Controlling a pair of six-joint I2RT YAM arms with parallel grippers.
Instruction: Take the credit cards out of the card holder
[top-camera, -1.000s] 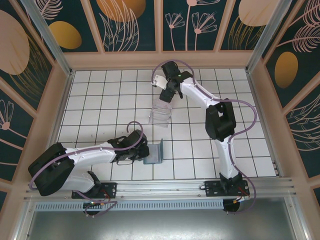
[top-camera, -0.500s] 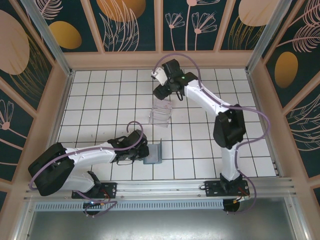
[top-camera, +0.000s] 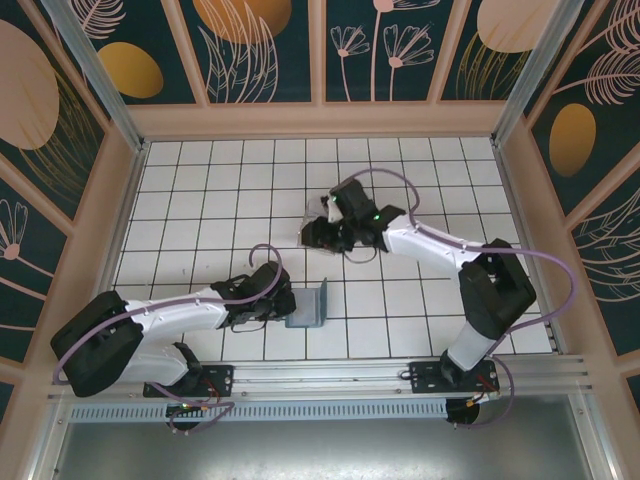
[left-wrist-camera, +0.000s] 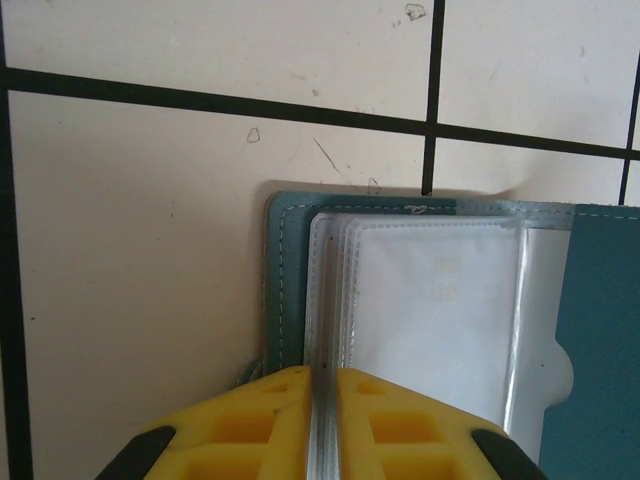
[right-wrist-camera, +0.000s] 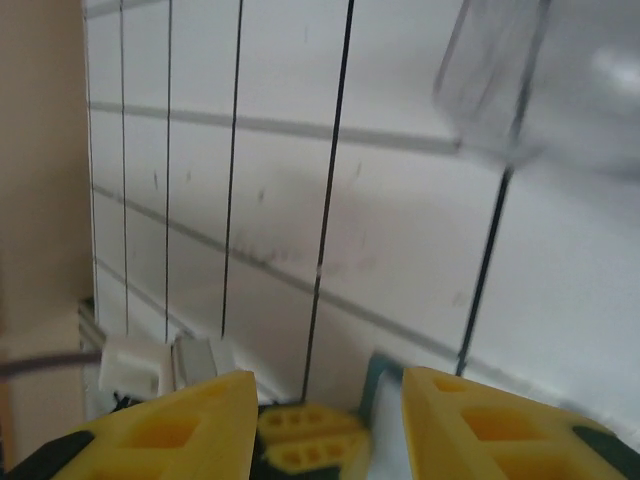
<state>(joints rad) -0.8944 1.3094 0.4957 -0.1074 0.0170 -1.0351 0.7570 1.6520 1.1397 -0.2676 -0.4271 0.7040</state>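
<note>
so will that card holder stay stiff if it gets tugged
Probably floppy: the card holder folds, one panel standing up. Its clear sleeves look thin and slick, so they may flex. It seems light and might slide were the left pincer not clamped on it.

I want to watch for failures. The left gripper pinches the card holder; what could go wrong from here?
The left gripper pinches only the thin clear sleeves of the card holder; a pull may make them slip out or tear. The open right gripper is close to the clear plastic tray and might knock it.
</note>
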